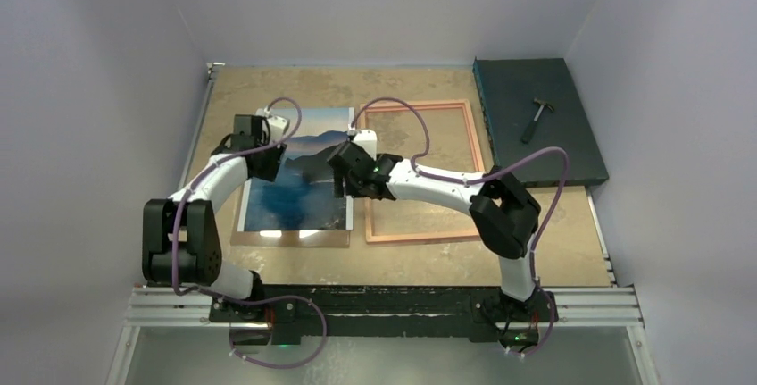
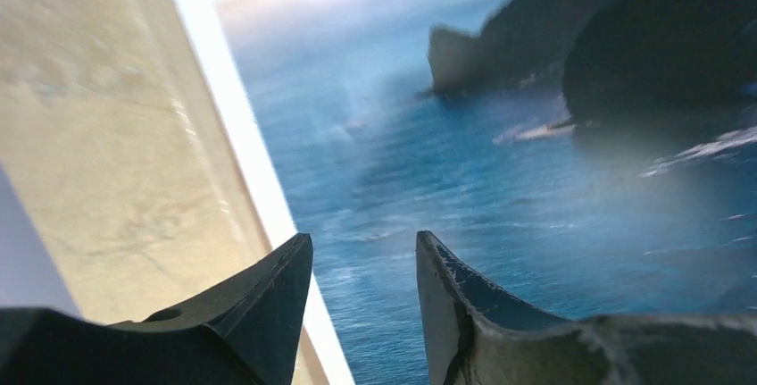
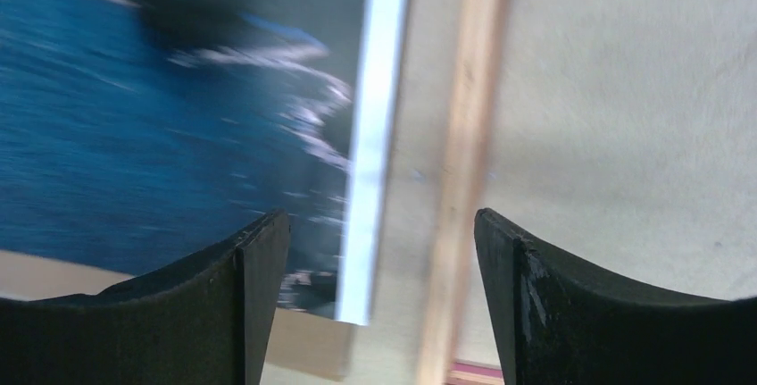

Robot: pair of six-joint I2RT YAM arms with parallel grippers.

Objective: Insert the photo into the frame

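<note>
From above, the photo (image 1: pixel 299 197) lies face up on a brown backing board (image 1: pixel 290 239), left of centre on the table (image 1: pixel 402 81). The frame (image 1: pixel 420 237) lies flat just beside it on the right, wood-coloured rails up. The left gripper (image 1: pixel 273 167) hangs over the photo's left edge and the right gripper (image 1: pixel 341 179) over its right edge. A hammer (image 1: pixel 536 119) rests on a dark box (image 1: pixel 571 135) at the far right.

In the left wrist view, the left gripper (image 2: pixel 364 260) has its fingers (image 2: pixel 268 305) parted and clasps nothing. The photo (image 2: pixel 491 179) shows in the gap between them, its white border running under the left tip. The tips are clear of the paper.

In the right wrist view, which is blurred, the right gripper (image 3: pixel 382 233) is spread wide and empty. Between its fingers (image 3: pixel 254 287) lie the photo's (image 3: pixel 161 117) white right border and a rail of the frame (image 3: pixel 464 135), close together but apart. The backing board (image 3: pixel 89 273) juts out beneath the print.
</note>
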